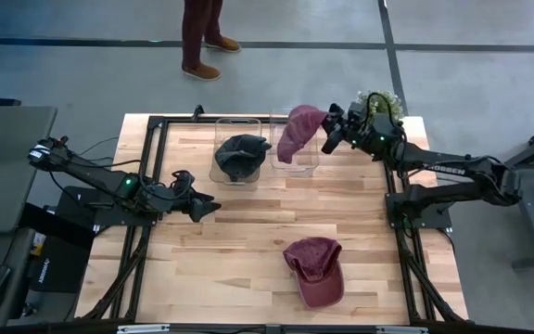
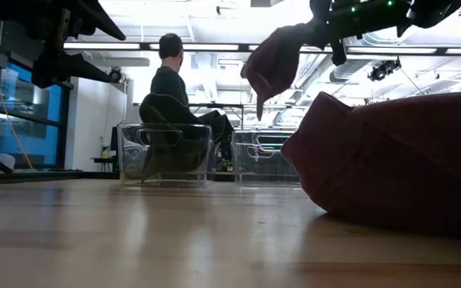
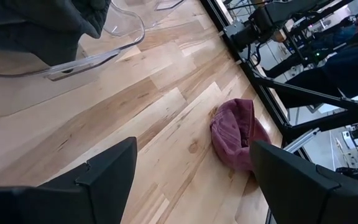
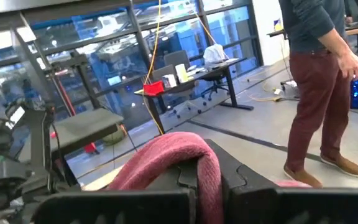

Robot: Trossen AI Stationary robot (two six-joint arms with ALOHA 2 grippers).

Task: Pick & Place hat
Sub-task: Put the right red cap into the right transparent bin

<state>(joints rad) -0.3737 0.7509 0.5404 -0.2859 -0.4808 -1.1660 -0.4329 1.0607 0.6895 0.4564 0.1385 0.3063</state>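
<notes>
Pincer, right (image 1: 326,133), clenched on a maroon hat (image 1: 297,131) held above the right clear bin (image 1: 310,165). Left pincer (image 1: 208,206) released, hovering over the worktop (image 1: 248,250).

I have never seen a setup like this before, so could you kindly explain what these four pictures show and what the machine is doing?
It is a robot with two dark arms at a wooden table, each ending in a two-finger gripper. One picture looks straight down, one looks level across the tabletop, and two come from cameras on the wrists.

The right gripper is shut on a maroon hat, holding it above the right-hand clear bin. The left-hand clear bin already holds a dark hat. A second maroon hat lies on the table near the front edge.

The left gripper is open and empty, over the table's left side. A person stands beyond the table.
</notes>
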